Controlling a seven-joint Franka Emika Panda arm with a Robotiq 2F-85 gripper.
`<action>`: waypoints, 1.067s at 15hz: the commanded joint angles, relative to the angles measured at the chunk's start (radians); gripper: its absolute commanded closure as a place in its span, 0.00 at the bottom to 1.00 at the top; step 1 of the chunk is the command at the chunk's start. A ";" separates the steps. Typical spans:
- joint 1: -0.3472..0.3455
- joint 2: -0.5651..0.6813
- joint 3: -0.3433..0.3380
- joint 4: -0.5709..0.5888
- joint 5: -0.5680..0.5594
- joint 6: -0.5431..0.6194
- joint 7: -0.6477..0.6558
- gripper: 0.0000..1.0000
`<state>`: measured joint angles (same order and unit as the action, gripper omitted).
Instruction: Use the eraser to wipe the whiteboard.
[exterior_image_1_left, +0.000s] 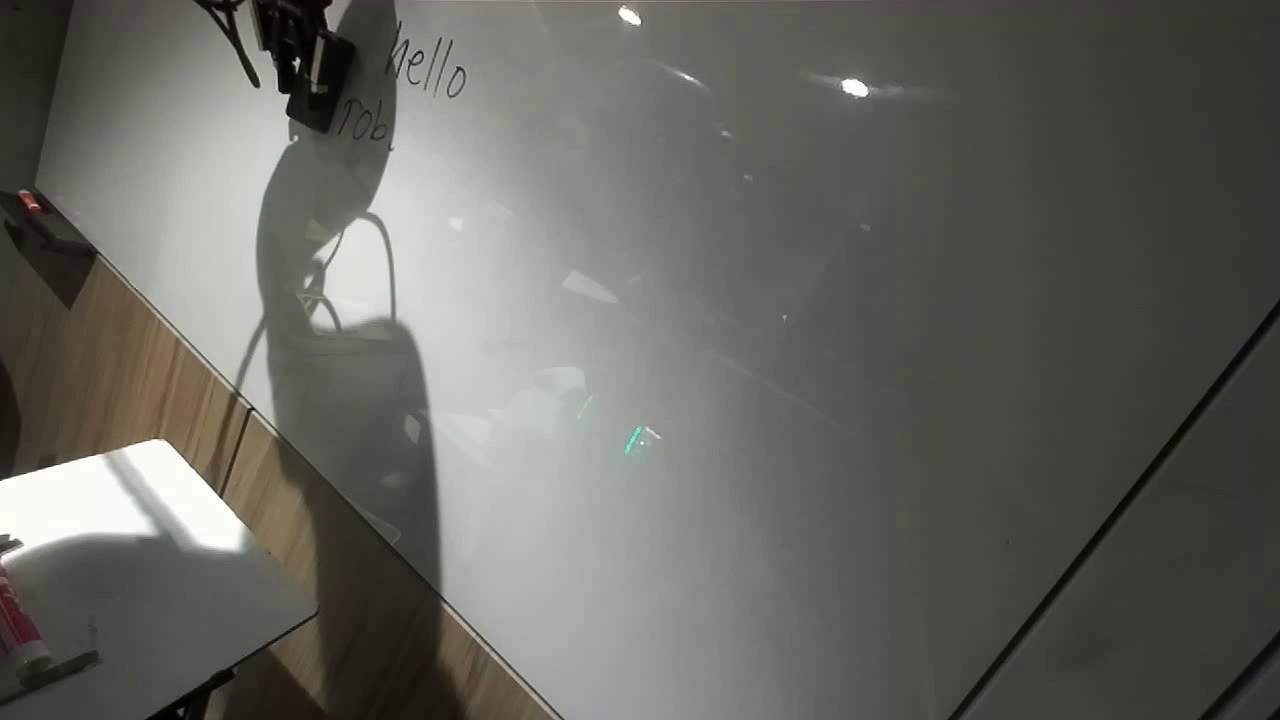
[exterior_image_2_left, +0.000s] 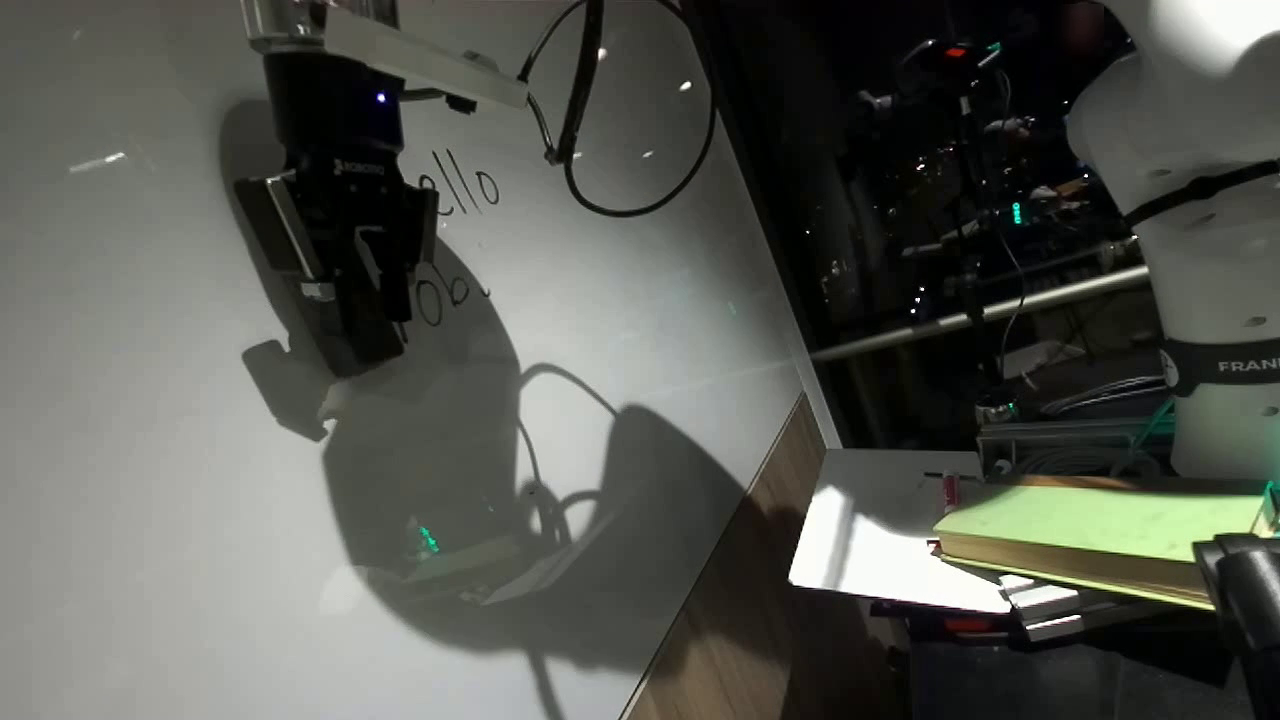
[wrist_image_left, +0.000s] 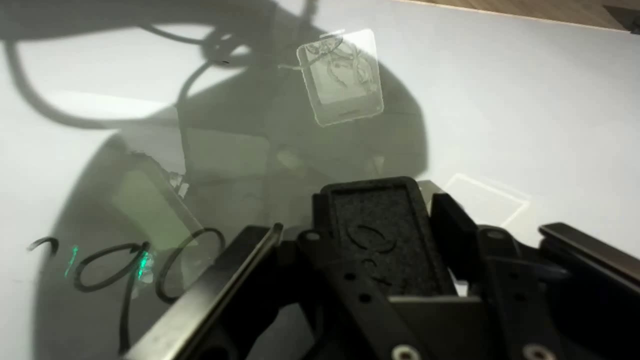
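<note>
The whiteboard (exterior_image_1_left: 700, 560) is a large glossy grey-white panel, also in an exterior view (exterior_image_2_left: 150, 520) and filling the wrist view (wrist_image_left: 525, 110). Dark handwriting reads "hello" (exterior_image_1_left: 430, 70) above "rob" (exterior_image_1_left: 362, 120); part of "rob" also shows in the wrist view (wrist_image_left: 107, 270). My gripper (exterior_image_2_left: 358, 290) is shut on the eraser (wrist_image_left: 377, 235), a dark grey oblong block between both fingers. The eraser also shows in both exterior views (exterior_image_1_left: 315, 108) (exterior_image_2_left: 362, 345), close to the board, beside the "rob" writing. I cannot tell whether it touches the surface.
A small white tabletop (exterior_image_1_left: 190, 590) stands below the board with a red-and-white marker (exterior_image_1_left: 15, 620). A green book (exterior_image_2_left: 1090, 525) lies near the robot base (exterior_image_2_left: 1230, 420). A cable loop (exterior_image_2_left: 575, 185) hangs from the wrist. Wood panelling (exterior_image_1_left: 140, 340) runs along the board's lower edge.
</note>
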<state>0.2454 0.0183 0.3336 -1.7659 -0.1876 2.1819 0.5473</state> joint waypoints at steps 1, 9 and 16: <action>0.002 0.028 -0.040 0.033 -0.033 -0.009 -0.007 0.72; -0.066 -0.028 -0.137 -0.079 -0.033 -0.030 -0.067 0.72; -0.156 -0.064 -0.224 -0.135 -0.031 -0.058 -0.133 0.72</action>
<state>0.1535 -0.0771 0.1663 -1.9391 -0.1877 2.0729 0.4941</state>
